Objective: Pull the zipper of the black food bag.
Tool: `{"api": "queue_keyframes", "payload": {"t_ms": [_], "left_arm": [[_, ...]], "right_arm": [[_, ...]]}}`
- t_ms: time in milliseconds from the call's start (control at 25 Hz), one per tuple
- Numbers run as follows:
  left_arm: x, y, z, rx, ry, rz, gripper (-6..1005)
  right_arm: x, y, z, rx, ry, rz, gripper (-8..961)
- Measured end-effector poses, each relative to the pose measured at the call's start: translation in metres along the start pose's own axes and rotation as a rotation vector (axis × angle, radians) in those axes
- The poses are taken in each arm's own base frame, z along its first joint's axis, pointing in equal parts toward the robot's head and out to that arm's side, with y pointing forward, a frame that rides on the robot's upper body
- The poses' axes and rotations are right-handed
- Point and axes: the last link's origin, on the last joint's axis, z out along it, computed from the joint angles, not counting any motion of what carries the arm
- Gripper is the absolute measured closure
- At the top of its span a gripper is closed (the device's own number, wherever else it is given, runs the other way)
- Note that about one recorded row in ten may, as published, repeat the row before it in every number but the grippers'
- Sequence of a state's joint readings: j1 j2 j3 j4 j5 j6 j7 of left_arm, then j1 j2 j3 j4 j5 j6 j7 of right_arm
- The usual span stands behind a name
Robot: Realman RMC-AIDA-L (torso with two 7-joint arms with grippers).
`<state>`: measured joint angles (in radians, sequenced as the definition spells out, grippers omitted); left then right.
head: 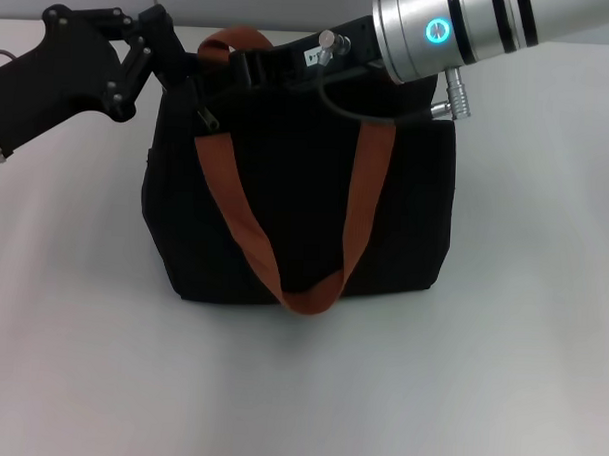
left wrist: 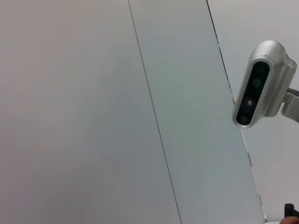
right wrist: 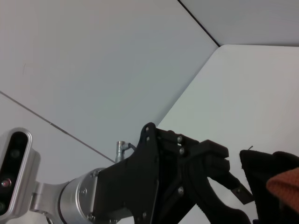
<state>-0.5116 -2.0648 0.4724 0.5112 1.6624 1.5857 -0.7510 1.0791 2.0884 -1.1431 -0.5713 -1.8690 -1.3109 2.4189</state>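
The black food bag (head: 296, 198) stands upright in the middle of the white table, with two orange-brown straps (head: 235, 216). My left gripper (head: 182, 72) reaches in from the left, its fingertips closing on the bag's top left corner; the right wrist view also shows the left gripper (right wrist: 245, 205) at the fabric edge (right wrist: 261, 186). My right gripper (head: 265, 65) comes from the upper right and lies along the bag's top edge. The zipper's silver pull is hidden. A small dark tab (head: 205, 119) hangs at the front's upper left.
The white table (head: 499, 375) runs all around the bag. The right arm's silver forearm (head: 462, 28) and a black cable (head: 359, 112) hang over the bag's top right. The left wrist view shows only a wall and the right arm's wrist camera (left wrist: 259, 91).
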Motion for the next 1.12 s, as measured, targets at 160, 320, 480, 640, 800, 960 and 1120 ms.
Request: {"api": "queue_keyframes", "payload": {"t_ms": [160, 320, 480, 640, 800, 960, 1120], "left_arm": [[0.0001, 0.0002, -0.0006, 0.001, 0.001, 0.000, 975], [-0.0004, 0.0009, -0.0014, 0.002, 0.001, -0.004, 975], [-0.0006, 0.0011, -0.0023, 0.003, 0.001, -0.004, 975], [-0.0007, 0.0014, -0.0027, 0.001, 0.001, -0.005, 976], [-0.0005, 0.0021, -0.0029, -0.002, 0.003, -0.006, 976], [-0.0006, 0.0029, -0.0025, -0.005, 0.004, -0.007, 976], [-0.0004, 0.0032, -0.0036, -0.004, 0.008, -0.009, 976]], "right_arm": [[-0.0005, 0.0016, -0.0001, -0.005, 0.004, -0.005, 575], [-0.0002, 0.0011, -0.0007, -0.004, 0.002, -0.003, 598], [0.0009, -0.0009, -0.0020, -0.001, -0.001, 0.002, 620], [0.0011, -0.0016, -0.0025, 0.002, -0.002, 0.003, 642], [0.0019, -0.0031, -0.0030, 0.007, -0.001, 0.006, 666], [0.0022, -0.0035, -0.0024, 0.009, 0.001, 0.007, 692], [0.0025, -0.0040, -0.0025, 0.011, 0.003, 0.006, 734]]}}
